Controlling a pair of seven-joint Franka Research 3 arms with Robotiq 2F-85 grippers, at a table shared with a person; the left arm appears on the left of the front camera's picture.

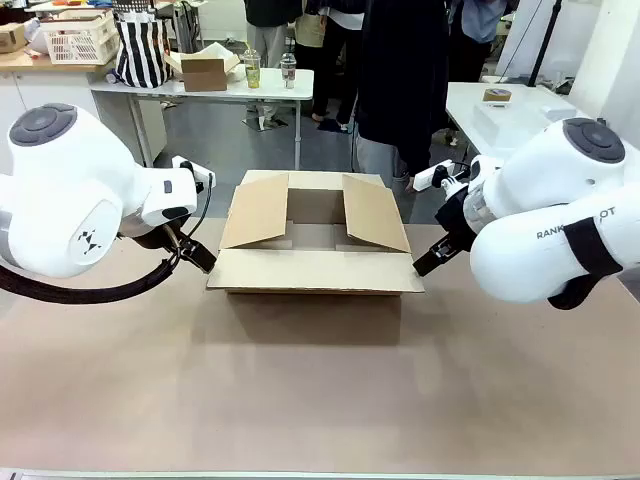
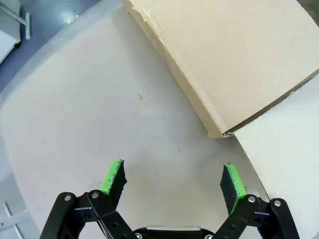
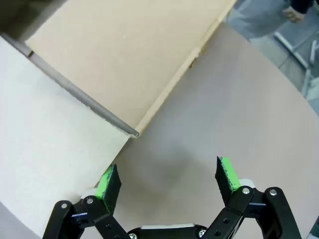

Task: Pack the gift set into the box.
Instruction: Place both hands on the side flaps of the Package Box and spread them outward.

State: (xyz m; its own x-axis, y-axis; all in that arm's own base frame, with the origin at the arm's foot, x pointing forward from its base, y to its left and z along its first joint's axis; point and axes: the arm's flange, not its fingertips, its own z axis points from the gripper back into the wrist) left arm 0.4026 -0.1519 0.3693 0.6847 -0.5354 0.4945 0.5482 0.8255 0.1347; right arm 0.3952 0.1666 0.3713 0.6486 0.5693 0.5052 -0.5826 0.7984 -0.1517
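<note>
The large brown box (image 1: 315,240) stands in the middle of the table. Its two side flaps tilt inward and its front flap (image 1: 315,270) lies folded out toward me. My left gripper (image 1: 197,254) hangs open at the box's front left corner, just off the cardboard; the left wrist view shows my left gripper (image 2: 173,179) with nothing between its green pads (image 2: 113,177) and the box (image 2: 234,59) ahead. My right gripper (image 1: 437,257) is open at the front right corner, and in the right wrist view my right gripper (image 3: 167,178) is empty beside the box (image 3: 124,55). The gift set is out of view.
A person (image 1: 400,80) in dark clothes stands at the far side behind the box. A white table (image 1: 230,88) at the back holds a small carton (image 1: 205,72), cups and a striped bag. Another white table (image 1: 510,115) is at the right. Bare brown tabletop (image 1: 320,400) lies in front.
</note>
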